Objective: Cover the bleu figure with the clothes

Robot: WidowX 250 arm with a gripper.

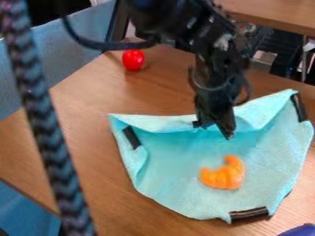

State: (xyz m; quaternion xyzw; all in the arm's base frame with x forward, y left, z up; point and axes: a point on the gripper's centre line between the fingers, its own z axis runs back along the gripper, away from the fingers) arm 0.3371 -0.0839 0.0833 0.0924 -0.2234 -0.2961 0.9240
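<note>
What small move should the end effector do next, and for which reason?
Probably it should carry the far fold of the cloth on toward the near right, over the blue object: the end effector already holds that fold, and the blue object lies uncovered beyond the cloth's near right side.

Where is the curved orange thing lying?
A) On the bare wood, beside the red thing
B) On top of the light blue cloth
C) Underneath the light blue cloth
B: the orange thing lies in plain sight on the upper face of the blue cloth, well apart from the red thing on the wooden table.
</note>
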